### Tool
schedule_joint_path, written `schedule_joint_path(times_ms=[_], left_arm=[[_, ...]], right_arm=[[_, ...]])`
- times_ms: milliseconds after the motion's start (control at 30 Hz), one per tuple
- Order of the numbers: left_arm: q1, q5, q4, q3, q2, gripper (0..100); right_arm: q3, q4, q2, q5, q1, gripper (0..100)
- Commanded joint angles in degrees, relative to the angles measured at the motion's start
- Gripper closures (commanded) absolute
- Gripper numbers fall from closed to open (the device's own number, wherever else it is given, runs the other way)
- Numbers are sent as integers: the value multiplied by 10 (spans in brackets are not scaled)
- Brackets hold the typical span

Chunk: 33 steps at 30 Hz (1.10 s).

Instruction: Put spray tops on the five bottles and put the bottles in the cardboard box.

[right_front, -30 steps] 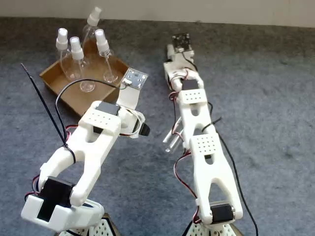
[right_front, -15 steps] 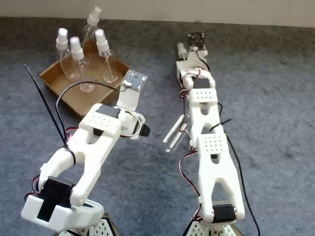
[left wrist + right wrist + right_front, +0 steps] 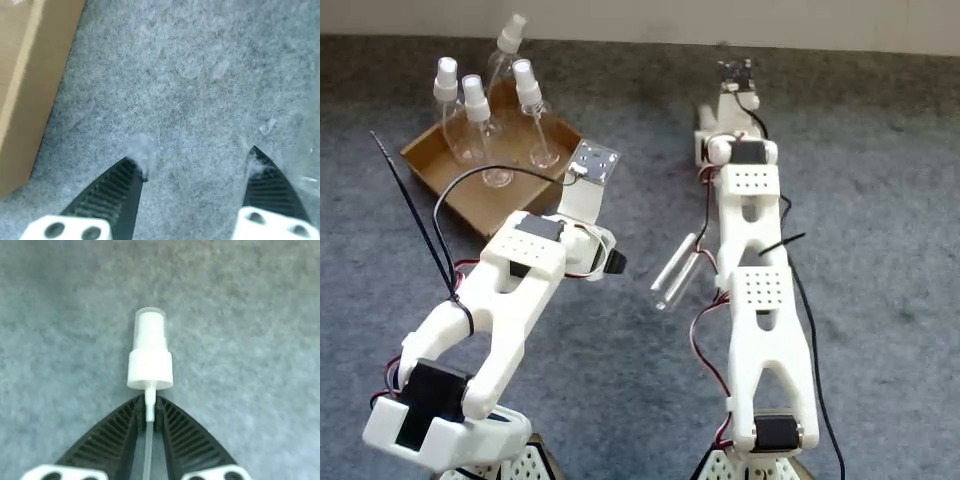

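Observation:
A clear bottle (image 3: 675, 272) without a top lies on the grey carpet between the two arms. My right gripper (image 3: 148, 402) is shut on the thin tube of a white spray top (image 3: 150, 357), holding it just above the carpet at the far end of the right arm's reach. My left gripper (image 3: 195, 160) stands open over bare carpet, nothing between its fingers, with the cardboard box (image 3: 30, 75) on one side and the bottle's edge (image 3: 311, 165) on the other. The cardboard box (image 3: 420, 150) at the back left holds several upright bottles (image 3: 475, 125) with spray tops on.
Grey carpet covers the whole table. A black cable (image 3: 410, 215) arcs from the left arm near the box. A pale wall edge (image 3: 820, 25) runs along the back.
The right arm has swung to the right, carrying the spray top. The left arm and the lying bottle have stayed put.

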Motion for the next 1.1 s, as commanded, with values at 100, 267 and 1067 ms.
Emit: schedule_joint_path(times_ms=[100,267,1067], left_arm=[[-3,-5,-11,-4,-4,726],[-3,-5,-11,-4,-4,726],[-3,-5,-11,-4,-4,726]], right_arm=[[-78,91,-91,8,13,994],[-78,153,-126,8,22,994],[-78,363,-179,7,73,992]])
